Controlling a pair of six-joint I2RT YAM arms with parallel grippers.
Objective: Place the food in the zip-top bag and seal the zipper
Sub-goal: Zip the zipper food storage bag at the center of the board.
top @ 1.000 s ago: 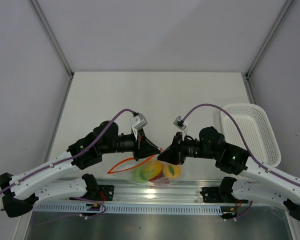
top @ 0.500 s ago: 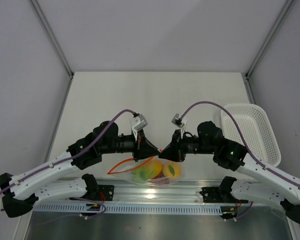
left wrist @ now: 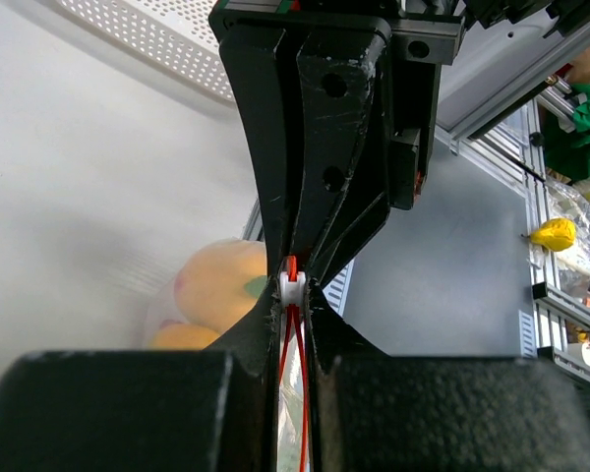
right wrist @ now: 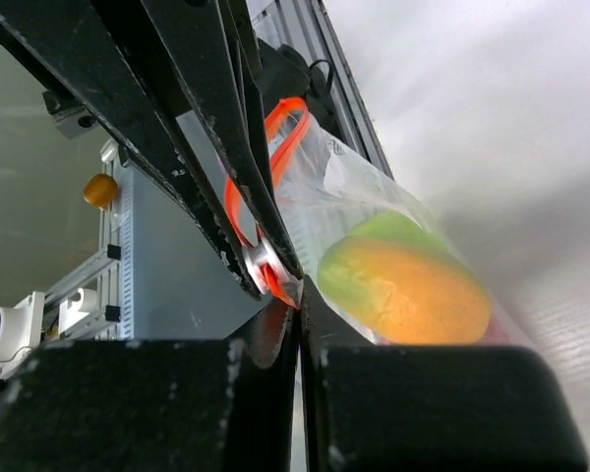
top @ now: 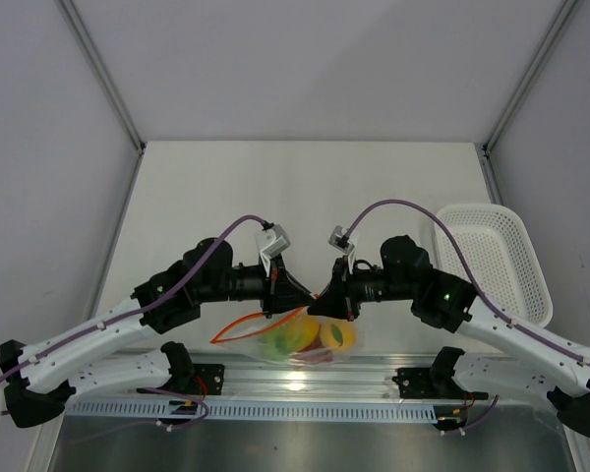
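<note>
The clear zip-top bag [top: 305,344] lies at the table's near edge with the food in it: lime green [top: 275,342], yellow-orange [top: 339,334] and red fruits. Its orange-red zipper [top: 238,327] loops to the left. My left gripper [top: 303,292] is shut on the zipper's white tab [left wrist: 292,288], with the strip running between its fingers [left wrist: 265,344]. My right gripper [top: 326,301] meets it tip to tip and is shut on the bag's mouth edge [right wrist: 287,287] beside the tab [right wrist: 259,264]. The fruits [right wrist: 405,287] show through the plastic.
A white mesh basket [top: 492,258] stands at the right edge of the table; it also shows in the left wrist view [left wrist: 147,34]. A metal rail [top: 305,379] runs along the near edge, just below the bag.
My right arm has shifted left, bringing its gripper closer against the left gripper's tips. The left arm and the bag have hardly moved.
</note>
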